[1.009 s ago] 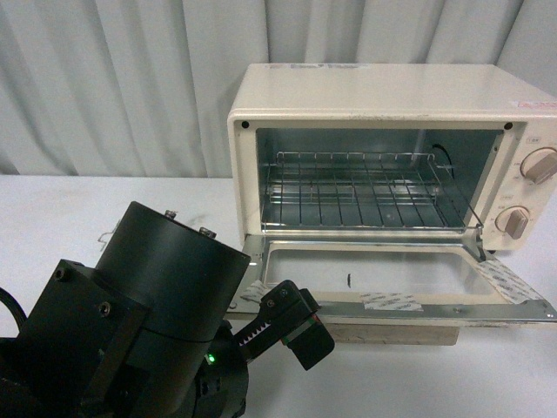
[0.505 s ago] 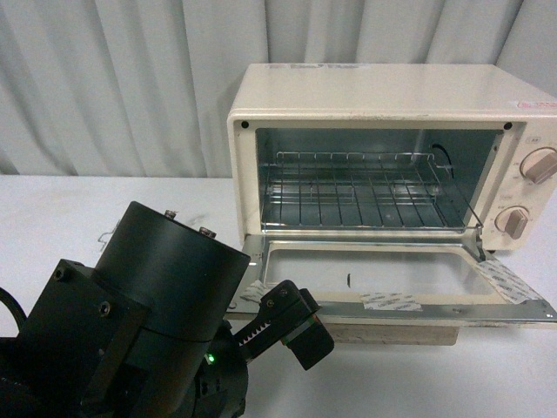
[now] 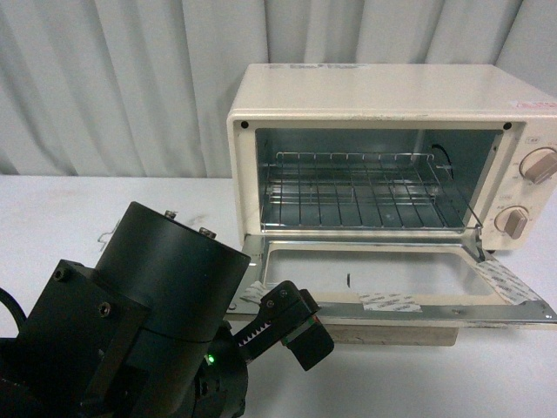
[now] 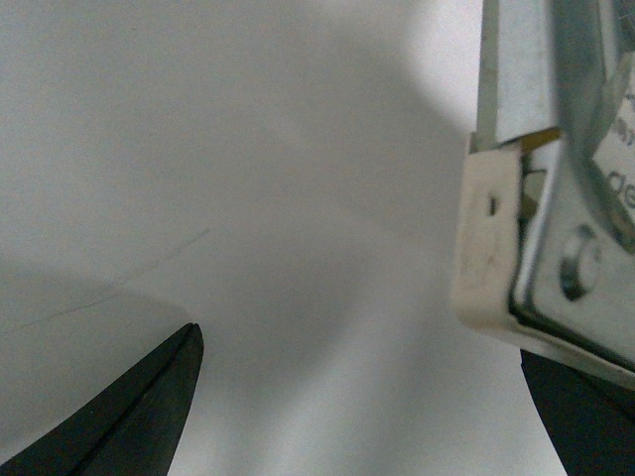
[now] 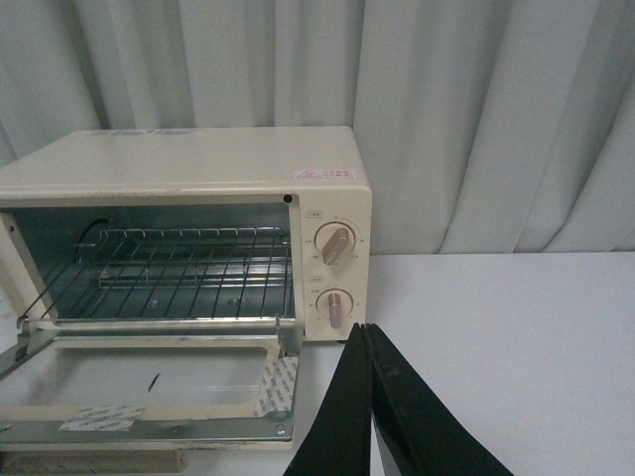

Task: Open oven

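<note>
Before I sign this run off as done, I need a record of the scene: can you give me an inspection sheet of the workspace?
Surface: white table, no spills seen.
Job's things: toaster oven with its door folded down flat; wire rack inside with nothing on it; two knobs on its right side.
Clutter: tape strips on the door; a small wire-like item on the table, too small to name.
Grippers: left gripper open, beside the door's corner, holding nothing; right gripper shut, empty, apart from the oven.
Cables: dark loop beside the left arm, possibly a cable.
Surroundings: pale pleated curtain behind.
</note>
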